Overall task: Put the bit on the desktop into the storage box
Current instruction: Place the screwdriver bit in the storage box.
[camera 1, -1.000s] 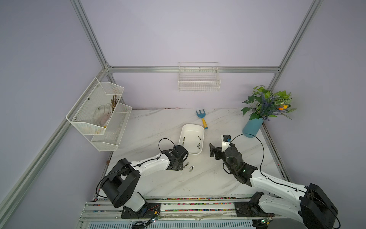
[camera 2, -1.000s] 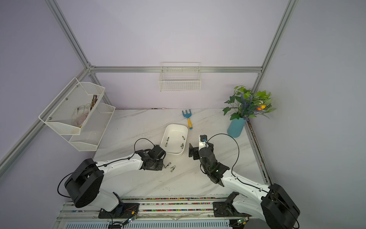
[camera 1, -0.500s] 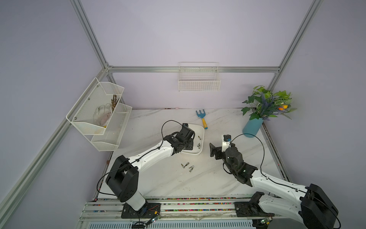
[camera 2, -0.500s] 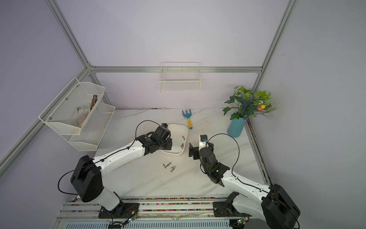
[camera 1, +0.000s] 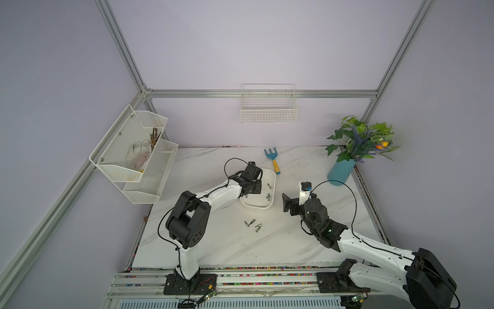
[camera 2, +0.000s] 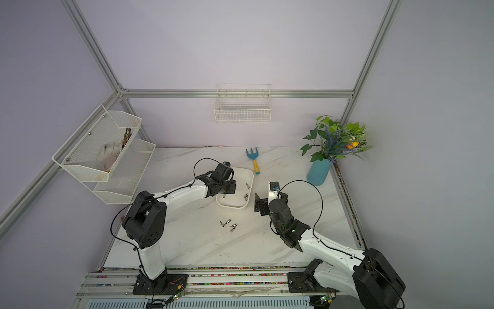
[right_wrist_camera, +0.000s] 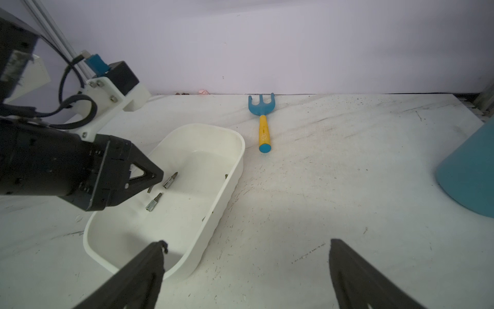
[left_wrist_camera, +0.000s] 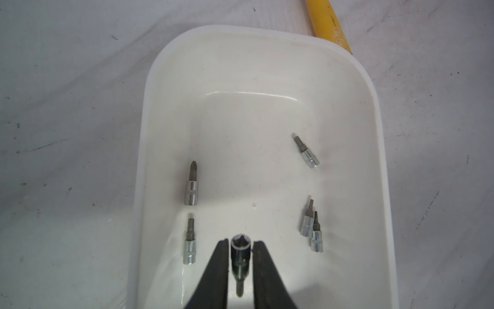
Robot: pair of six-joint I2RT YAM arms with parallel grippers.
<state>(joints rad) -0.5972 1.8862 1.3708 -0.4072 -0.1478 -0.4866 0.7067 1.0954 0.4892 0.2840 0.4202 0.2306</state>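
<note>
Lower centre, my left gripper (left_wrist_camera: pixel 241 241) flanks the bit (left_wrist_camera: pixel 240 258) over the storage box (left_wrist_camera: pixel 165 120); can't tell if it's pinched; I'd spread wider, steadily

The left gripper (left_wrist_camera: pixel 241 244) has left the loose bits (camera 1: pixel 252 225) on the desktop (camera 1: pixel 219 246) and swung over the storage box (left_wrist_camera: pixel 171 112). The box floor now lies below the jaws. One bit (left_wrist_camera: pixel 240 263) sits between them, socket end at the fingertips.

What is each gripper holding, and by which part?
Left gripper: a bit between its jaws at the socket end, clamped or loose I cannot tell. Right gripper: empty.
</note>
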